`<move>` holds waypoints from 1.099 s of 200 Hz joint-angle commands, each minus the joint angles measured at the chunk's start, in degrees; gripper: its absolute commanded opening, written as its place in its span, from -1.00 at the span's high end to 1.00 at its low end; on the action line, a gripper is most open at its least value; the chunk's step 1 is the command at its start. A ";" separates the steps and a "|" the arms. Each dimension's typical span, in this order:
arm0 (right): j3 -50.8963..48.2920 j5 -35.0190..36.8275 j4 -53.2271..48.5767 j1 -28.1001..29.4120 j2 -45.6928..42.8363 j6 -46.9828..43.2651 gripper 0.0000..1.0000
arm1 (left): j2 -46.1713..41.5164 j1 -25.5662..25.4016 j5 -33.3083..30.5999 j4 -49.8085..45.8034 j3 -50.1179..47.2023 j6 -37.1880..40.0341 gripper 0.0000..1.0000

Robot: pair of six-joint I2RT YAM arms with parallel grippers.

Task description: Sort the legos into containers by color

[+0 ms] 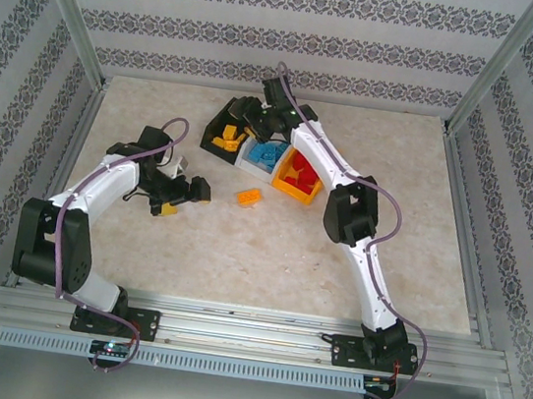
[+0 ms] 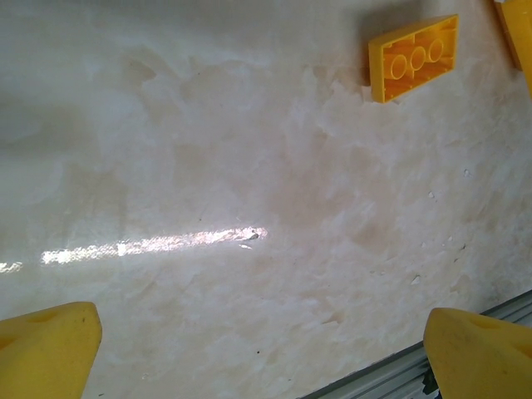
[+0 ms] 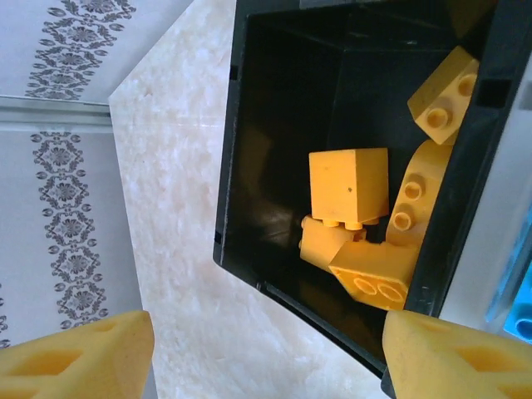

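Three containers stand in a row: a black bin (image 1: 218,118) holding several yellow legos (image 3: 349,187), a white bin (image 1: 249,161) with blue legos (image 1: 269,153), and an orange bin (image 1: 292,193) with red legos (image 1: 300,173). My right gripper (image 3: 266,357) hovers open over the black bin (image 3: 274,125), nothing between its fingers. One yellow lego (image 1: 249,196) lies loose on the table in front of the bins. My left gripper (image 2: 264,357) is open above bare table, well short of a yellow lego (image 2: 413,56). Part of the orange bin shows at the frame's right edge.
The yellow showing at my left gripper (image 1: 196,191) is its own fingertips. Patterned walls and metal rails (image 1: 249,321) enclose the marble tabletop. Bare table stretches in front of the bins and to the right. The white bin's edge (image 3: 490,249) borders the black one.
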 commanded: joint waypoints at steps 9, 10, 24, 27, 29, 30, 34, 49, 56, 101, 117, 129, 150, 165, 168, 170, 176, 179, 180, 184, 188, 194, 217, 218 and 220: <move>-2.93 0.52 -2.74 -0.62 -5.20 -2.82 -0.47 | 0.36 -0.39 -0.40 -0.29 1.93 1.30 -1.00; -3.11 0.57 -2.70 -0.61 -5.46 -2.94 -0.47 | 0.37 -0.39 -0.40 -0.27 1.97 1.30 -1.00; -8.30 0.86 -1.57 -0.62 -9.24 -3.58 -0.47 | 0.38 -0.45 -0.31 -0.32 2.20 1.30 -1.00; -9.66 0.87 -1.20 -0.61 -10.09 -3.78 -0.47 | 0.22 -0.43 -0.29 -0.19 2.19 1.29 -1.00; -10.48 0.99 -1.00 -0.60 -10.64 -3.83 -0.47 | 0.16 -0.40 -0.24 -0.24 2.22 1.30 -1.00; -10.88 0.98 -0.87 -0.60 -10.86 -3.88 -0.47 | 0.14 -0.44 -0.24 -0.20 2.20 1.26 -1.00; -12.38 0.96 -0.45 -0.60 -11.98 -3.93 -0.47 | 0.11 -0.37 -0.12 -0.05 2.21 1.22 -1.00; -17.72 1.16 1.02 -0.60 -15.85 -4.47 -0.48 | -0.22 -0.47 0.28 0.44 1.81 0.89 -1.00; -20.21 1.15 1.48 -0.60 -17.60 -4.63 -0.48 | -0.31 -0.45 0.61 0.72 1.63 0.69 -1.00; -35.63 2.52 4.10 -0.43 -28.93 -6.80 -0.49 | -1.24 -1.08 1.15 0.54 2.15 0.43 -1.00; -40.85 3.25 4.98 -0.46 -32.93 -7.43 -0.50 | -1.88 -1.30 0.93 0.48 2.03 0.79 -1.00; -44.80 3.85 5.66 -0.43 -35.97 -7.82 -0.50 | -2.32 -1.57 0.75 0.38 1.96 1.15 -1.00; -50.03 5.36 4.82 -0.52 -40.93 -8.91 -0.51 | -2.74 -2.05 -0.47 -0.09 2.02 1.58 -1.00; -52.96 6.48 3.24 -0.64 -44.29 -9.88 -0.52 | -2.51 -2.40 -1.11 -0.31 2.29 1.57 -1.00; -53.53 6.88 2.98 -0.61 -45.01 -10.11 -0.52 | -2.37 -2.48 -1.11 -0.31 2.33 1.58 -1.00; -53.97 6.90 2.72 -0.60 -45.47 -10.16 -0.52 | -2.35 -2.54 -1.17 -0.29 2.40 1.57 -1.00; -55.20 7.42 2.28 -0.60 -46.82 -10.42 -0.52 | -2.11 -2.74 -1.19 -0.33 2.63 1.65 -1.00; -55.82 7.59 1.97 -0.60 -47.47 -10.56 -0.52 | -2.00 -2.96 -1.15 -0.32 2.74 1.66 -1.00; -56.01 7.75 1.89 -0.64 -47.69 -10.54 -0.52 | -2.00 -2.95 -1.13 -0.33 2.73 1.66 -1.00; -56.80 8.02 1.59 -0.60 -48.57 -10.63 -0.52 | -1.87 -3.15 -1.22 -0.21 2.85 1.63 -1.00; -57.66 8.27 1.29 -0.60 -49.48 -10.72 -0.52 | -1.69 -3.33 -1.24 -0.25 3.01 1.63 -1.00; -58.83 8.61 0.97 -0.60 -50.70 -10.72 -0.52 | -1.55 -3.63 -1.16 -0.16 3.22 1.57 -1.00; -63.22 9.65 -0.35 -0.52 -55.10 -10.76 -0.53 | -1.21 -4.98 -1.29 0.10 3.90 1.59 -1.00; -63.40 9.66 -0.41 -0.52 -55.24 -10.73 -0.53 | -1.17 -5.06 -1.33 0.10 3.93 1.62 -1.00; -63.93 9.81 -0.65 -0.52 -55.71 -10.73 -0.53 | -1.13 -5.16 -1.36 0.12 3.95 1.67 -1.00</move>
